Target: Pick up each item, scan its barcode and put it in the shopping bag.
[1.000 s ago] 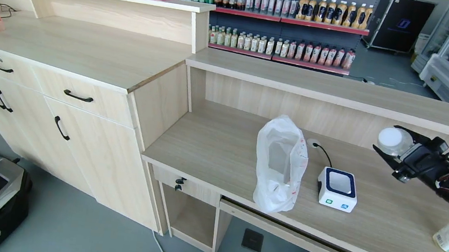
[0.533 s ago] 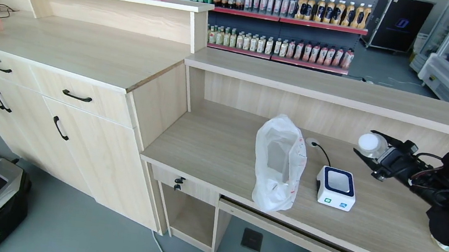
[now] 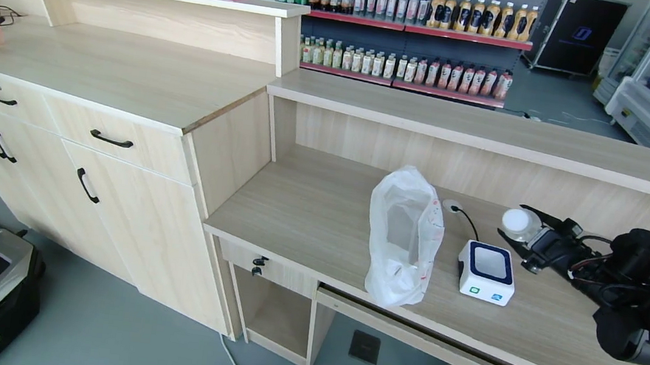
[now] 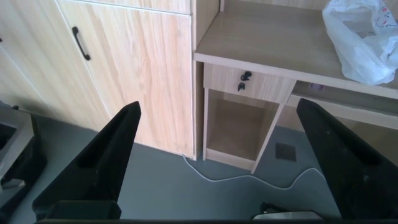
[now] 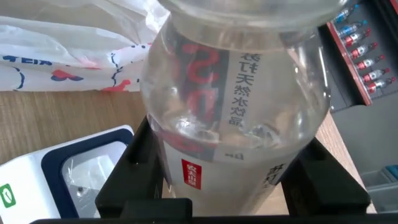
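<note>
— What does the head view show?
— The right gripper [image 3: 520, 232] clamps a clear plastic bottle [image 3: 517, 221] sideways above the wooden counter [image 3: 322, 207], near the barcode scanner [image 3: 486, 273]. The white shopping bag [image 3: 404, 237] stands just left of the scanner.
— And the left wrist view?
— The left gripper [image 4: 217, 106] is spread wide and empty over the grey floor [image 4: 161, 186].
— The right wrist view?
— Both jaws press the bottle's middle, with the scanner and bag beyond.

wooden counter [image 3: 129, 74], stocked drink shelves [image 3: 416, 30]

right tool [image 3: 510, 220] lowered leftward, bottle [image 3: 519, 224] now just beside the scanner [image 3: 486, 273]
</note>
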Controlling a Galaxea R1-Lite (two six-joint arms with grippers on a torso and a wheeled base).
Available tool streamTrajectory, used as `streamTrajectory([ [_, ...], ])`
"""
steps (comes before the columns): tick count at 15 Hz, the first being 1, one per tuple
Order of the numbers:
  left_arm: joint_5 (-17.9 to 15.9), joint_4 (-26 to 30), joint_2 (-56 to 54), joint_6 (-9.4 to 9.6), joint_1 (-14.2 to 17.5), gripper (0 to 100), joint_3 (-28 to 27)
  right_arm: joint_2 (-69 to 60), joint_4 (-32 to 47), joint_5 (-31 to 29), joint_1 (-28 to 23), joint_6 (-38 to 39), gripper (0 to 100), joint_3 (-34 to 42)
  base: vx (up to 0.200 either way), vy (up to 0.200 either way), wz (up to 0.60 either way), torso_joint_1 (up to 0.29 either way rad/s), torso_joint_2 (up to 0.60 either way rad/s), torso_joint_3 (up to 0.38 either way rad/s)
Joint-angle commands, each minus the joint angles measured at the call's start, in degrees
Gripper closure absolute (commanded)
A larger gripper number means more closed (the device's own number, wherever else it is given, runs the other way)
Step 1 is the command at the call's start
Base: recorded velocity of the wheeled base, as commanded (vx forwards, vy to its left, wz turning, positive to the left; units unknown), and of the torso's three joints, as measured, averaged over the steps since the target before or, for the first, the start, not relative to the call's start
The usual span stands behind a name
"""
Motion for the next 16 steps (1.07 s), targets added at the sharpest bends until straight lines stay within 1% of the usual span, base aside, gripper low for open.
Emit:
streamTrajectory([
  [1, 0.0, -0.04, 0.09, 0.0, 0.0, 0, 0.01, 1.71, -0.03, 0.07, 0.99, 1.14, 100, -1.33, 0.0, 0.0, 0.0, 0.0, 0.0, 0.0],
  [7, 0.0, -0.04, 0.09, 0.0, 0.0, 0, 0.01, 3.47, -0.03, 0.07, 3.01, 2.28, 100, -3.88, 0.0, 0.0, 0.0, 0.0, 0.0, 0.0],
  [11, 0.0, 0.05, 0.09, 0.0, 0.0, 0, 0.01, 5.05, 0.06, 0.07, 3.19, 2.28, 100, -5.02, 0.0, 0.0, 0.0, 0.0, 0.0, 0.0],
  [16, 0.0, -0.04, 0.09, 0.0, 0.0, 0, 0.01, 7.43, 0.23, -0.01, 4.59, 2.81, 100, -9.77, 0.0, 0.0, 0.0, 0.0, 0.0, 0.0],
])
